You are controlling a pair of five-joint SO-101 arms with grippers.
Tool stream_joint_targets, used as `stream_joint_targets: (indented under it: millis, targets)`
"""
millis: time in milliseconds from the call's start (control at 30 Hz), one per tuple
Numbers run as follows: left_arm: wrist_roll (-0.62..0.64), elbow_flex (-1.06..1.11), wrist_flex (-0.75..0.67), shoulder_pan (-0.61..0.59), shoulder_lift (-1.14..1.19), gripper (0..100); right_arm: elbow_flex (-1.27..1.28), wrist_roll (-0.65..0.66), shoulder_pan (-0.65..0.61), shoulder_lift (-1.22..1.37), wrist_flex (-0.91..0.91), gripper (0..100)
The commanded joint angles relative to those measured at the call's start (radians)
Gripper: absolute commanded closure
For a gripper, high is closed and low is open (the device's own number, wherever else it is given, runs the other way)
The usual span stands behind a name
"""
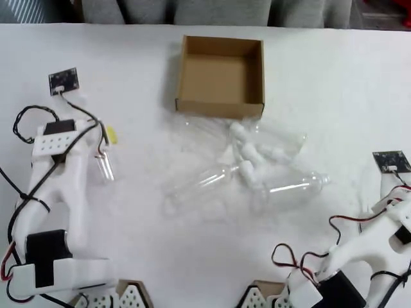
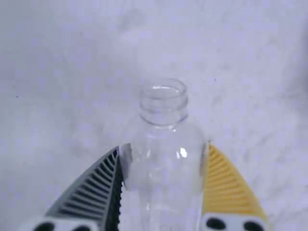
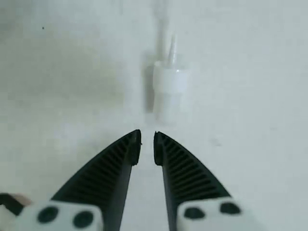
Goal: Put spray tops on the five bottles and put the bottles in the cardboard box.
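My left gripper [image 2: 162,151] is shut on a clear bottle [image 2: 163,144] with an open threaded neck and no top, gripped at its shoulder between the grey and yellow fingers. From above, that bottle [image 1: 104,168] hangs from the left gripper [image 1: 106,146] at the table's left. Several more clear bottles [image 1: 207,180] lie in a pile in front of the open cardboard box [image 1: 220,102], mixed with white spray tops [image 1: 247,168]. My right gripper [image 3: 147,144] is shut with nothing in it. It hovers just short of a white spray top [image 3: 168,91] lying on the table.
The right arm [image 1: 359,250] is folded at the bottom right corner. Loose cables [image 1: 26,125] loop beside the left arm. Bare white table lies between the left arm and the pile.
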Motion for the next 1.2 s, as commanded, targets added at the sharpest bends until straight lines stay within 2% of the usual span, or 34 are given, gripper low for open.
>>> stream_joint_targets:
  millis: [0, 167, 300, 500, 633, 867, 1167]
  targets:
    - [0.009, -0.02, -0.029, 0.013, -0.004, 98, -0.046, 0.012, 0.033, -0.059, 0.119, 98.0]
    - [0.009, -0.02, -0.029, 0.013, -0.004, 98, 0.032, 0.028, 0.038, -0.102, 0.079, 98.1]
    - [0.009, -0.02, -0.029, 0.013, -0.004, 98, 0.141, 0.02, -0.015, -0.102, -0.084, 98.1]
    - [0.009, -0.02, -0.026, 0.013, -0.004, 98, 0.252, -0.046, -0.01, -0.101, -0.372, 98.1]
    - [0.009, -0.02, -0.026, 0.013, -0.004, 98, 0.275, -0.048, -0.01, -0.056, -0.461, 98.1]
    - [0.009, -0.02, -0.023, 0.013, -0.004, 98, 0.137, -0.046, 0.071, 0.14, -0.492, 98.1]
    - [0.009, -0.02, -0.023, 0.013, -0.004, 98, -0.187, -0.054, 0.154, 0.397, -0.449, 98.1]
